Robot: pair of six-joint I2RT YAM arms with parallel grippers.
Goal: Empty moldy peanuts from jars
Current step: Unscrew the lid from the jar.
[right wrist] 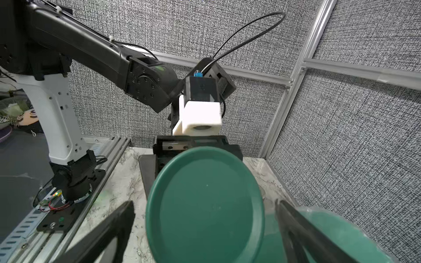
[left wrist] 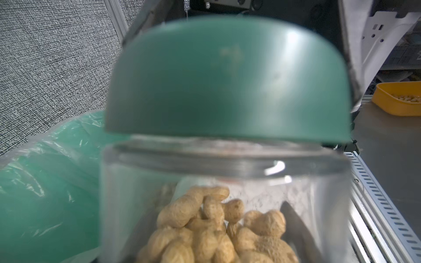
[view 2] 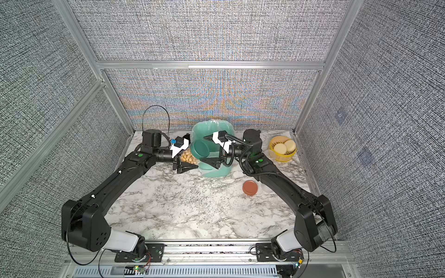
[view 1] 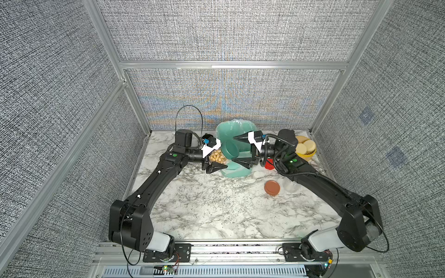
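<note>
My left gripper (view 1: 216, 156) is shut on a clear jar (left wrist: 227, 164) lying on its side, part full of moldy peanuts (view 1: 216, 156) (left wrist: 214, 227). The jar's dark green lid (view 1: 228, 150) (left wrist: 227, 79) sits straight on its mouth. My right gripper (view 1: 234, 149) (right wrist: 202, 227) is open wide around that lid, with both fingers standing clear of its rim. A jar with a red lid (view 1: 269, 164) is half hidden behind the right wrist. An empty clear jar (view 1: 292, 186) stands beside its terracotta lid (view 1: 272, 187).
A green bin with a plastic liner (view 1: 238, 130) stands just behind and under both grippers. A yellow bowl of cream discs (view 1: 305, 146) sits at the back right. A black mug (view 1: 206, 137) is behind the left wrist. Marble tabletop (view 1: 216, 207) lies in front.
</note>
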